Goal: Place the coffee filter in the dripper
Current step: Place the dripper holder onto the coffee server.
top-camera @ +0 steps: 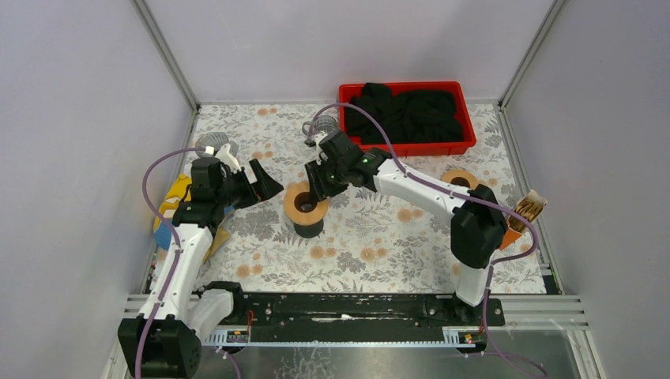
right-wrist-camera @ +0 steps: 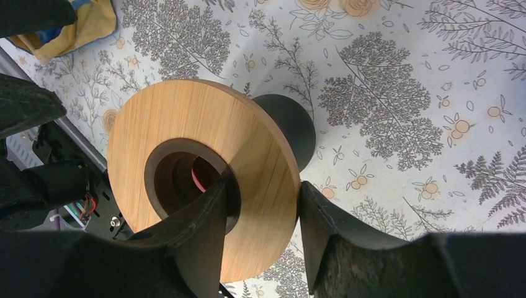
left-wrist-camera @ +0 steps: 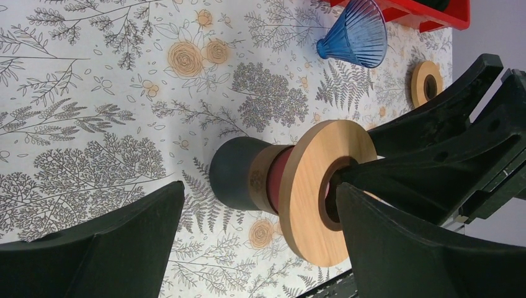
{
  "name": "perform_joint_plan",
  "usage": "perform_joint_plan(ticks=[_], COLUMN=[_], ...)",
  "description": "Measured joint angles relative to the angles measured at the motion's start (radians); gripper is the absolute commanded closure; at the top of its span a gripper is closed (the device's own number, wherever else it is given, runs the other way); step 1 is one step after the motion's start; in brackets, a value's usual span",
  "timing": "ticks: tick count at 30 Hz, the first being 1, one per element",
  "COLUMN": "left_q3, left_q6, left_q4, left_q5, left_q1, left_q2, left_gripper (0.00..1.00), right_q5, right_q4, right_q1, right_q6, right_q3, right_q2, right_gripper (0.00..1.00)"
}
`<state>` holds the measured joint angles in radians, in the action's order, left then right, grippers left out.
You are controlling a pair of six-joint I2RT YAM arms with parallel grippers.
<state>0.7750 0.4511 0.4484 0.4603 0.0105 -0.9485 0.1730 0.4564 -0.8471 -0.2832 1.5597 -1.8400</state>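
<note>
A wooden ring (top-camera: 305, 203) sits on a dark stand (top-camera: 309, 228) at mid table. My right gripper (top-camera: 320, 183) is shut on the ring's far rim, one finger in the hole and one outside, as the right wrist view (right-wrist-camera: 262, 189) shows on the ring (right-wrist-camera: 186, 124). My left gripper (top-camera: 266, 185) is open and empty just left of the ring; in the left wrist view (left-wrist-camera: 260, 192) the ring (left-wrist-camera: 310, 186) lies between its fingers. A blue ribbed glass dripper (left-wrist-camera: 356, 34) stands upright behind the stand (top-camera: 322, 126). Brown paper filters (top-camera: 529, 207) sit in an orange holder at the right edge.
A red bin (top-camera: 466, 134) of black cloth stands at the back right. A second wooden ring (top-camera: 460, 180) lies near the right arm. A clear ribbed cone (top-camera: 215, 144) and a yellow and blue cloth (top-camera: 170, 209) lie by the left arm.
</note>
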Motion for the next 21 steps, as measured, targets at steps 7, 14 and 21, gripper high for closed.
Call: perform_joint_plan(ticks=[7, 14, 21], left_q3=[0.000, 0.000, 0.000], left_q6=[-0.009, -0.017, -0.020], left_q4=[0.002, 0.002, 0.002], left_q5=[-0.004, -0.003, 0.016], left_q1=[0.000, -0.001, -0.005], left_q2=[0.000, 0.000, 0.000], left_gripper=[0.00, 0.00, 0.00], right_q5=[-0.016, -0.032, -0.044], right_q4=[0.028, 0.040, 0.041], right_q1=[-0.024, -0.025, -0.025], right_q6=[0.012, 0.016, 0.018], right_q3=[0.036, 0.054, 0.059], right_q2=[-0.031, -0.046, -0.046], right_gripper=[0.63, 0.55, 0.50])
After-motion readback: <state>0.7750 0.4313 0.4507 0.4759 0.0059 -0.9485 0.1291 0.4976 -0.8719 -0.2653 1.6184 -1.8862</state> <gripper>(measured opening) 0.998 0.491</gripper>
